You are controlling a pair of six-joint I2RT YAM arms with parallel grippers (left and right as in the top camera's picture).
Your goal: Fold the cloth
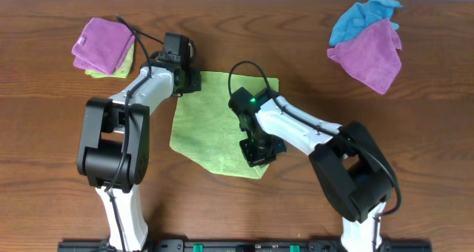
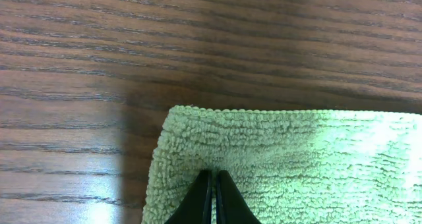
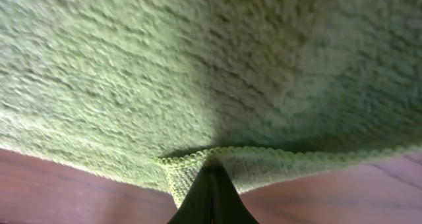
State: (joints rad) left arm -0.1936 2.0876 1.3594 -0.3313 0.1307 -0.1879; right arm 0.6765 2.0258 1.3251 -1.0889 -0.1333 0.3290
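Right gripper (image 3: 211, 176) is clamped on a raised fold at the near edge of the cloth (image 1: 211, 126), which is spread on the table (image 1: 296, 52). Left gripper (image 2: 212, 181) is closed narrow, tips set on the cloth's far-left corner; an actual pinch can't be confirmed. A purple stack (image 1: 104, 43) is seen beyond that corner, and a purple-and-blue heap (image 1: 369, 48) far right of the cloth.

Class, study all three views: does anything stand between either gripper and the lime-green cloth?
Nothing visible does. The left gripper has its closed tips at the far left corner of the cloth, and the right gripper pinches the cloth's near edge, lifting a small fold off the table.
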